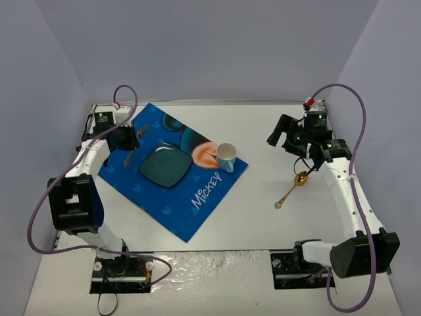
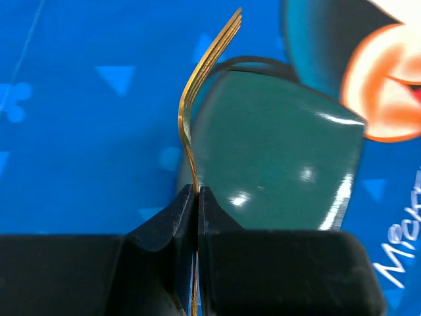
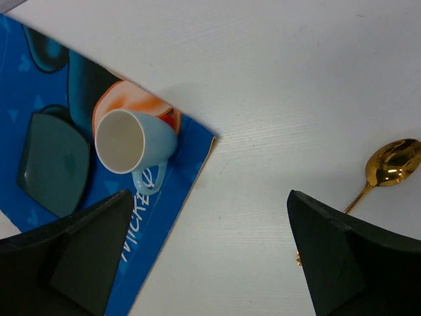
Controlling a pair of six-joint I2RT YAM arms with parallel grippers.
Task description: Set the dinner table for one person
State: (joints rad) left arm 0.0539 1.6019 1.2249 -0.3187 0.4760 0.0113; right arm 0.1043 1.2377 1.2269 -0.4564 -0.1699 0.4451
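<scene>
**Fork held in left gripper; placement beside plate pending**

Left gripper (image 2: 197,192): fingers clenched on the handle of a gold fork (image 2: 189,112). The tines rise up and forward from the grip. Just beyond the tines lies a teal square plate (image 2: 283,158), set on the blue Mickey Mouse placemat (image 2: 79,131).

Judged step: laying the fork beside the plate. Recommended method is to lower it over the bare strip of placemat to the left of the fingers, with the handle parallel to the plate's edge and clear of its rim. Release only once the fork rests flat. The thin handle is pinched edge-on and may pivot if let go early.

Right gripper (image 3: 210,237): jaws spread wide, holding nothing. A gold spoon (image 3: 388,164) lies just off its right finger, and a pale blue cup (image 3: 131,141) stands ahead to its left at the placemat's corner.

The dinner table (image 3: 296,79) lies beneath both grippers, matte white and flat. Plain pale walls (image 1: 210,46) enclose three sides.
</scene>
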